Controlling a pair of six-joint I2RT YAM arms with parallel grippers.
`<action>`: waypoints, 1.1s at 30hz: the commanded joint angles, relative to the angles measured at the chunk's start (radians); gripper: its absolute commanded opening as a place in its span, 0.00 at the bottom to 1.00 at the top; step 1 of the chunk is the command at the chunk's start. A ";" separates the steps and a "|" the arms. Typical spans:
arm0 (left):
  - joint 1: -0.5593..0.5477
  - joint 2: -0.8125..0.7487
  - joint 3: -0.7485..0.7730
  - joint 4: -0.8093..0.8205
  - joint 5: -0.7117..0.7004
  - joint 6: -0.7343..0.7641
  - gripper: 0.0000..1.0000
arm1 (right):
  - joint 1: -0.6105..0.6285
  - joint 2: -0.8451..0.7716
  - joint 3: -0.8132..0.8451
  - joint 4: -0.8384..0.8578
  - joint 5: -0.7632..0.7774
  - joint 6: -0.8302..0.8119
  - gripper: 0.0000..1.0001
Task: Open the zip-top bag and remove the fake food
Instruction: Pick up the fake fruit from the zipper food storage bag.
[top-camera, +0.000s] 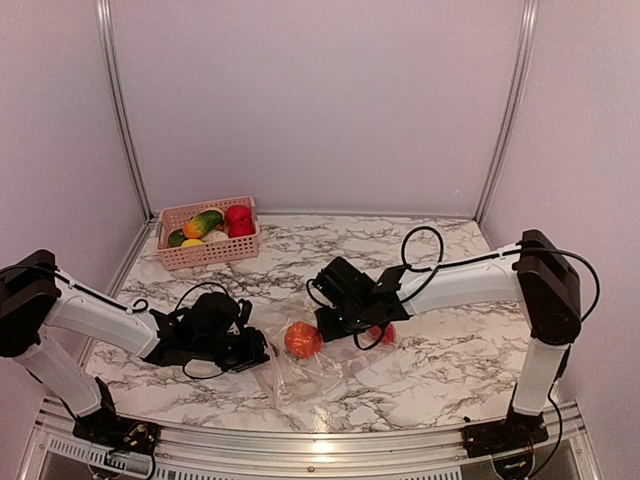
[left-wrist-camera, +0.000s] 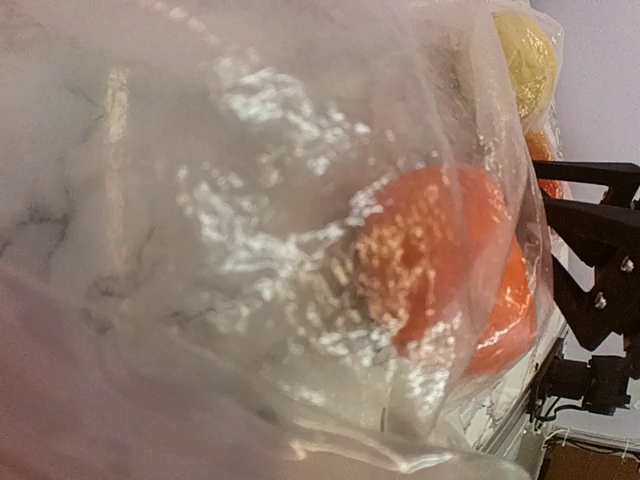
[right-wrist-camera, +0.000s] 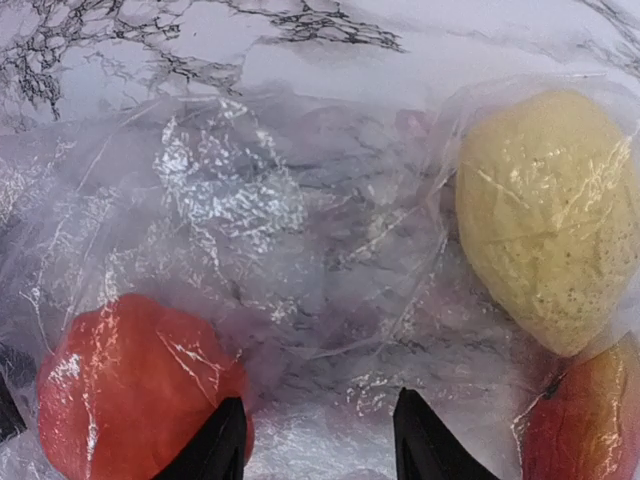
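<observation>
The clear zip-top bag (top-camera: 315, 370) lies crumpled on the marble table between my two grippers. Inside it is fake food: an orange-red fruit (top-camera: 303, 340), a yellow fruit (right-wrist-camera: 545, 220) and a red-and-yellow piece (right-wrist-camera: 590, 420). My right gripper (right-wrist-camera: 320, 445) hangs over the bag (right-wrist-camera: 230, 200), open, with only film between its black fingertips and the orange-red fruit (right-wrist-camera: 130, 390) by the left one. My left gripper (top-camera: 255, 350) is at the bag's left edge. In the left wrist view the film (left-wrist-camera: 250, 200) fills the frame and hides its fingers, with the orange-red fruit (left-wrist-camera: 440, 260) behind it.
A pink slatted basket (top-camera: 172, 258) at the back left holds red, green, orange and yellow toy food. Pale walls enclose the table on three sides. A metal rail runs along the near edge. The right arm's black gripper body (left-wrist-camera: 600, 260) shows past the bag.
</observation>
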 joint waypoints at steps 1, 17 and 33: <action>-0.003 -0.025 -0.012 0.028 0.003 0.006 0.38 | 0.017 0.032 0.016 0.012 -0.018 -0.017 0.53; -0.003 -0.038 -0.015 0.084 0.019 0.027 0.61 | 0.035 0.050 0.034 0.007 -0.018 -0.043 0.84; -0.003 -0.047 -0.007 0.065 0.004 0.041 0.74 | 0.041 -0.028 0.083 -0.058 0.078 -0.024 0.53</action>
